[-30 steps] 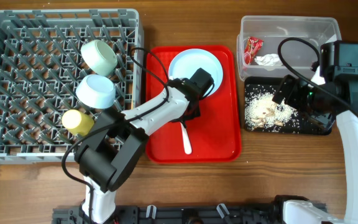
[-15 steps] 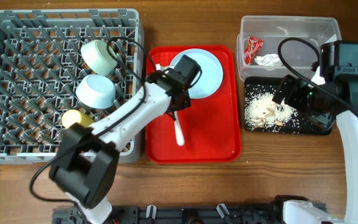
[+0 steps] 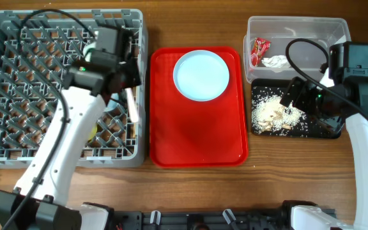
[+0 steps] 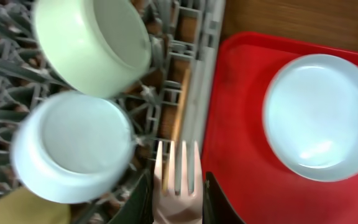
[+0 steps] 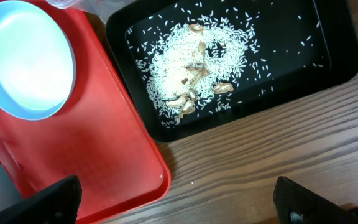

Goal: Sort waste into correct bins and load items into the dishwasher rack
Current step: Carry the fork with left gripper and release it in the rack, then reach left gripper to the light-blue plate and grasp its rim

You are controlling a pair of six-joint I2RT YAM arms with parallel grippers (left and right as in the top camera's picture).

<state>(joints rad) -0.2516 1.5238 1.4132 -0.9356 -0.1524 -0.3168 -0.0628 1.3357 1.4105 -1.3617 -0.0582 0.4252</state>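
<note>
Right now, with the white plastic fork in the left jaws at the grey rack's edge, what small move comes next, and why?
Probably open the left gripper over the grey pegged plastic rack. The white plastic fork is clamped in the jaws, and its tines sit over the rack's right rim, beside the red serving tray, so it can be dropped here.
</note>
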